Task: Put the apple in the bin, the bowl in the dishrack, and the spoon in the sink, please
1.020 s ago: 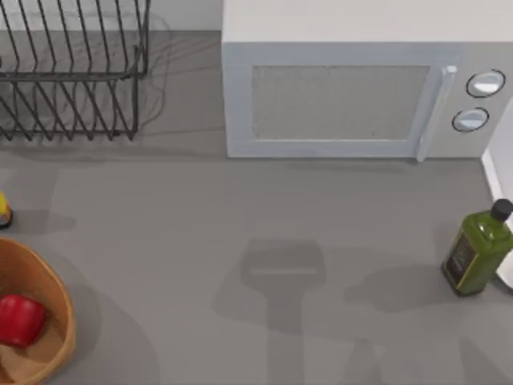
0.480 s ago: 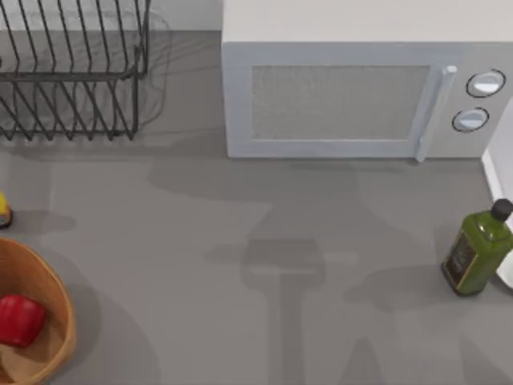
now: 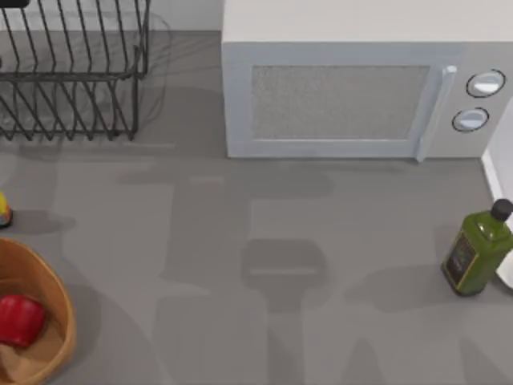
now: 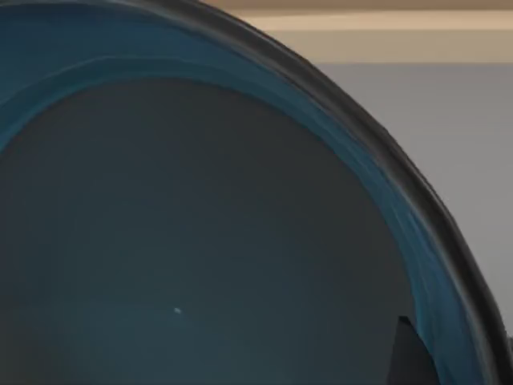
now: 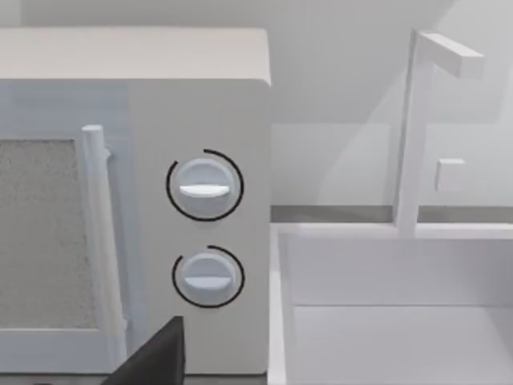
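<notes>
The teal-blue bowl (image 4: 200,241) is right up against the left wrist camera, its dark inside and darker rim facing it. One dark fingertip (image 4: 407,357) of my left gripper lies against the bowl's inner wall, gripping it. The red apple (image 3: 19,319) lies inside the tan wooden bin (image 3: 62,317) at the table's front left. The black wire dishrack (image 3: 72,72) stands at the back left. The white sink (image 5: 385,321) with its tap is beside the microwave in the right wrist view, where my right gripper (image 5: 156,361) shows as a dark shape. The spoon is out of view.
A white microwave (image 3: 361,88) fills the back middle and right. A green oil bottle (image 3: 477,249) stands at the right edge. A small yellow object (image 3: 4,210) sits at the left edge behind the bin. Arm shadows cross the grey tabletop (image 3: 240,241).
The arm shadows on the table have spread left and back toward the dishrack. The apple, bin, bottle and rack have not moved.
</notes>
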### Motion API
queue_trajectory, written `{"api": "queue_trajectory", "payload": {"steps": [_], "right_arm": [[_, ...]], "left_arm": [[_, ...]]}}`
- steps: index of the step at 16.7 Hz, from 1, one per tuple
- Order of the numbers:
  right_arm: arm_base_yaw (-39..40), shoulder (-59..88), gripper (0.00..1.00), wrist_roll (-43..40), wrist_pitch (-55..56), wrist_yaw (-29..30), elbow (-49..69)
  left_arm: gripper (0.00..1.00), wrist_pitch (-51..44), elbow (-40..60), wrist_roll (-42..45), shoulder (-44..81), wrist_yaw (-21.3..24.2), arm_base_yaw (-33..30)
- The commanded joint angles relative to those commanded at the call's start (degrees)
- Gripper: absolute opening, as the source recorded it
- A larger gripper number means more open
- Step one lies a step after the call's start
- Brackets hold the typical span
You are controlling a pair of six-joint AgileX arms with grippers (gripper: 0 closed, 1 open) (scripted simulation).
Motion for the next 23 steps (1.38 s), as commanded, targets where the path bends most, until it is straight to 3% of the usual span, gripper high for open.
{"api": "queue_trajectory", "payload": {"steps": [7, 20, 23], "right_arm": [[0.0, 0.0, 1.00, 0.0, 0.0, 0.0, 0.0], [0.0, 0.0, 1.00, 0.0, 0.0, 0.0, 0.0], [0.0, 0.0, 1.00, 0.0, 0.0, 0.0, 0.0]], "left_arm": [[0.00, 4.0, -1.4, 0.0, 3.3, -0.5, -0.6], [0.98, 4.0, -1.4, 0.0, 3.3, -0.5, -0.6], [1.00, 4.0, -1.4, 0.0, 3.3, -0.5, -0.6]]}}
